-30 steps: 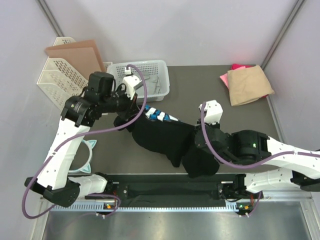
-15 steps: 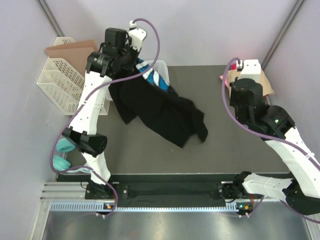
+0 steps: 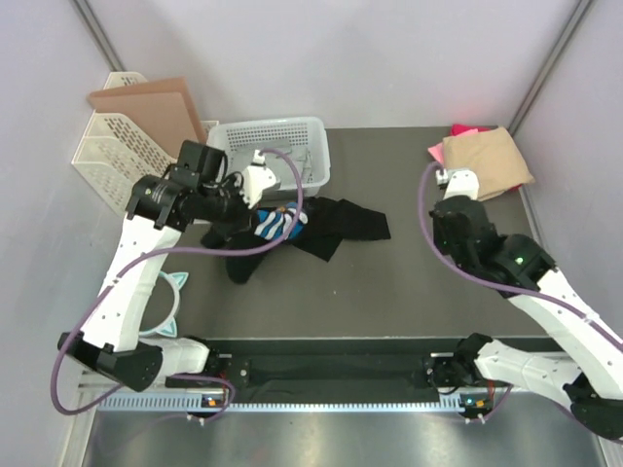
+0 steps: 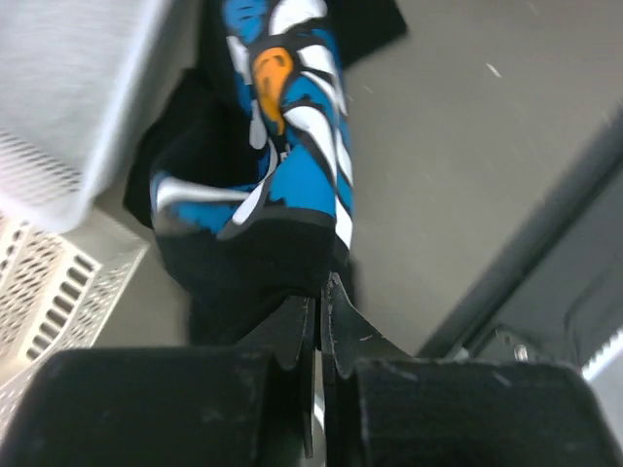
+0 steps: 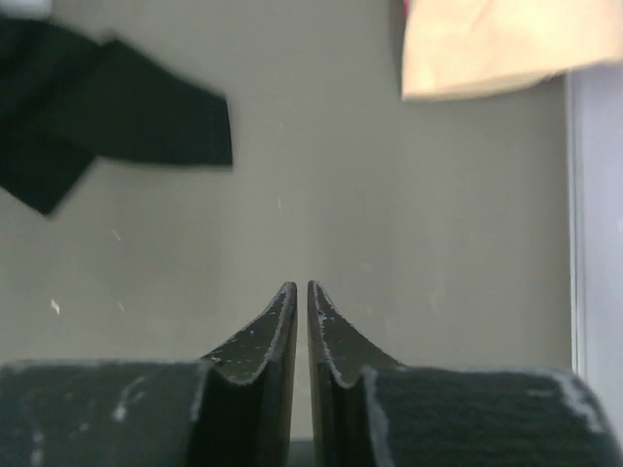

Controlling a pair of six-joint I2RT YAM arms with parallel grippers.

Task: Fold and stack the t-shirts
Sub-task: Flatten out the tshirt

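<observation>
My left gripper (image 4: 319,292) is clamped shut on a bunched fold of the black t-shirt (image 3: 341,222), right by its blue-and-white print (image 3: 277,222). The right gripper (image 5: 302,287) has its jaws all but touching and holds nothing, hanging over bare table (image 3: 389,282).

Reading the overhead view as a clock with 12 away from the arm bases, the black t-shirt lies crumpled with its long axis roughly from 8 to 2 o'clock, just at 6 o'clock of the basket (image 3: 277,131). Its pinched end is on the left. Its loose end points at my right arm and sits near, at about 8 o'clock from the right gripper.

The tan t-shirt (image 3: 487,163) rests folded on the pink t-shirt (image 3: 467,129) at 1 o'clock of that gripper.

I judge the right arm is the nearer one for taking the free end and spreading the cloth.
</observation>
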